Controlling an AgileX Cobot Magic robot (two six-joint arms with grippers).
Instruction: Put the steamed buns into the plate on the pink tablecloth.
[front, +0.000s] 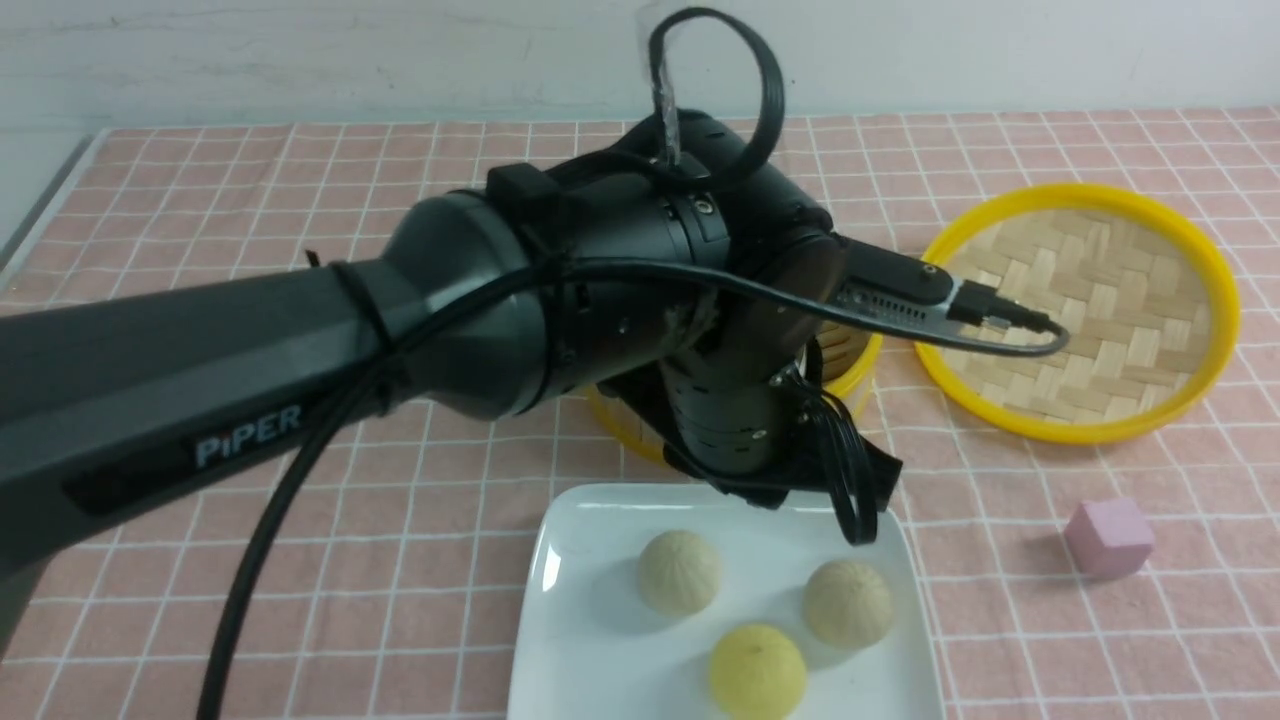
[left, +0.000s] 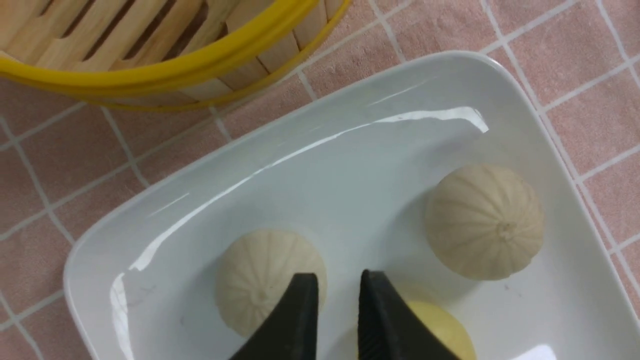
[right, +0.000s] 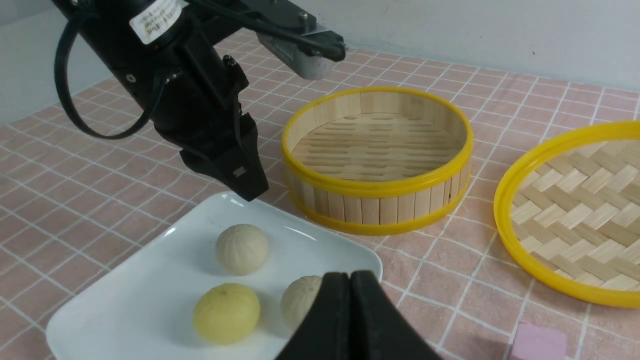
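Note:
All three steamed buns lie in the white square plate (front: 560, 560) on the pink tablecloth (front: 200, 200): two beige ones (front: 680, 571) (front: 848, 602) and a yellow one (front: 757, 672). My left gripper (left: 339, 276) hangs just above the plate's far edge. Its jaws stand a narrow gap apart with nothing between them. Beneath its fingers the wrist view shows a beige bun (left: 260, 280) and the yellow bun (left: 445, 325), with the other beige bun (left: 484, 222) to the side. My right gripper (right: 350, 274) is shut and empty, above the plate's near right corner.
The empty bamboo steamer (right: 377, 150) stands just beyond the plate, largely hidden behind my left wrist in the front view. Its woven yellow-rimmed lid (front: 1085, 310) lies to the right. A small pink cube (front: 1108, 537) sits right of the plate.

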